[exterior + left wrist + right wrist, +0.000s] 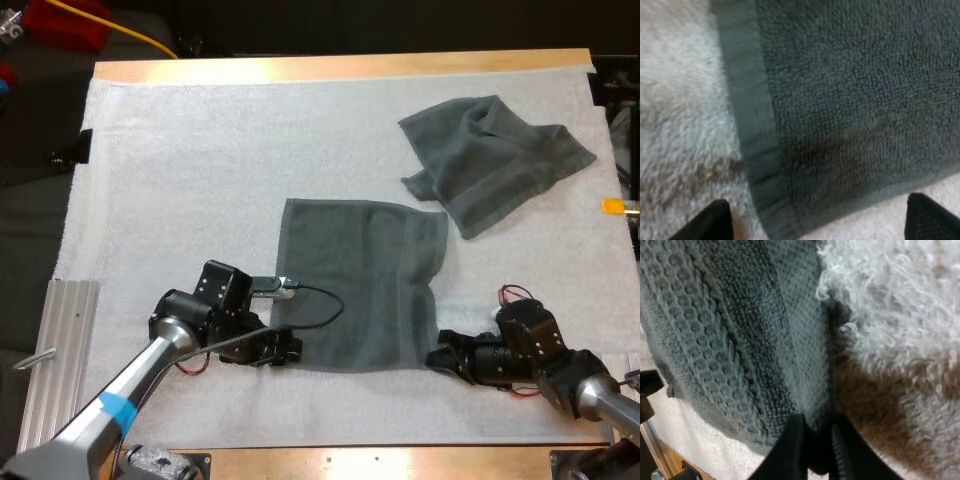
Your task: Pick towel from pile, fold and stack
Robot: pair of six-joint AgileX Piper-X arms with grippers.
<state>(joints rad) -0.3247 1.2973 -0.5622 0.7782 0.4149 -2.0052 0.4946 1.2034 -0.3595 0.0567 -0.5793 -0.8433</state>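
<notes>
White mat, one crumpled towel, one flat towel, left pincer released, right pincer grasping it

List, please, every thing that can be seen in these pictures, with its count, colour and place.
flat spread terry towel: one, dark grey-green, middle of the mat
crumpled terry towel: one, dark grey-green, far right part of the mat
fleecy mat: one, white, over the table
wooden table: one, light brown, under the mat
ribbed metal plate: one, silver, near left edge
left pincer: one, black, open at the flat towel's near left corner
right pincer: one, black, shut on its near right corner
</notes>
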